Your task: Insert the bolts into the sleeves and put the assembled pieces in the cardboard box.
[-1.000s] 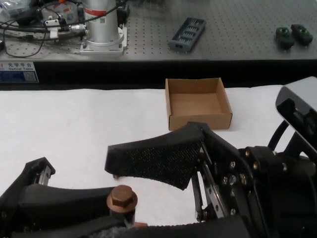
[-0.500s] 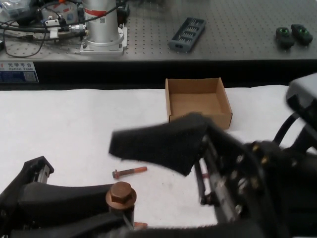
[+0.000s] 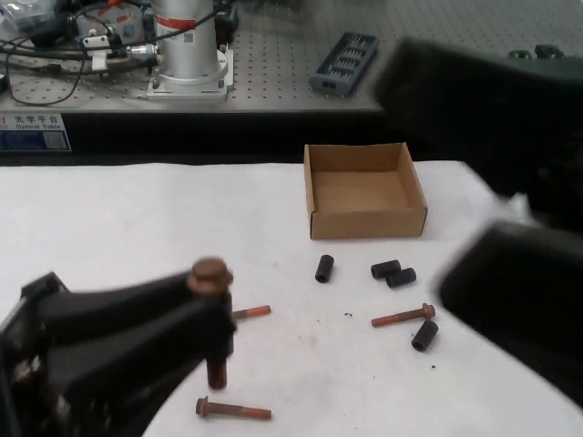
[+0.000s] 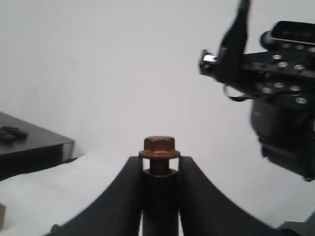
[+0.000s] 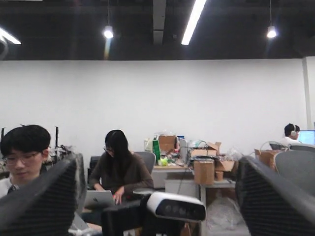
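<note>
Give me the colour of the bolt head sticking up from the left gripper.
Coppery reddish-brown. The bolt head shows best in the left wrist view.

The high camera sits behind both arms and looks forward and down over the worktop (image 3: 137,209). The cardboard box (image 3: 368,221) lies at middle distance, and the left tool (image 3: 214,319) looms close to the lens. The left wrist camera looks along its own tool (image 4: 160,172) from very near. It faces a pale wall (image 4: 98,59), with the bolt (image 4: 159,145) and sleeve (image 4: 159,196) clamped right before it. This view shares that bolt (image 3: 210,270) and the right arm (image 4: 280,98) with the high view (image 3: 510,282). The right wrist camera faces level into the room (image 5: 162,98), looking out of the right tool (image 5: 158,162) between its wide-spread fingers (image 5: 39,201).
</note>
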Robot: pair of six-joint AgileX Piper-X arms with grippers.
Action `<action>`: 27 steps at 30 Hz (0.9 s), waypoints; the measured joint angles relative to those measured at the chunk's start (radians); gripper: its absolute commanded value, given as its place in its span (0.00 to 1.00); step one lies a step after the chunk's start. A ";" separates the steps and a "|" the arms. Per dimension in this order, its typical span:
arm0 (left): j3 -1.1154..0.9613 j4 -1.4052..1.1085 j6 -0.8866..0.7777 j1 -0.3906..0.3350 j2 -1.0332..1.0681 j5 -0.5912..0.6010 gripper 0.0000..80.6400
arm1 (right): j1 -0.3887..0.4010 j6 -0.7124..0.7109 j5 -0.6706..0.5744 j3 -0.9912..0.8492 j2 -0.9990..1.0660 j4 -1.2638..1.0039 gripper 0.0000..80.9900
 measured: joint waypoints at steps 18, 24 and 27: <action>-0.517 0.441 0.152 0.026 0.486 -0.274 0.01 | 0.000 -0.196 0.226 0.000 -0.562 0.848 0.78; -0.675 0.470 0.153 0.078 0.710 -0.274 0.01 | -0.002 -0.200 0.228 0.000 -0.639 0.989 0.78; -0.774 0.495 0.153 0.104 0.820 -0.274 0.01 | -0.002 -0.200 0.229 0.000 -0.656 1.073 0.78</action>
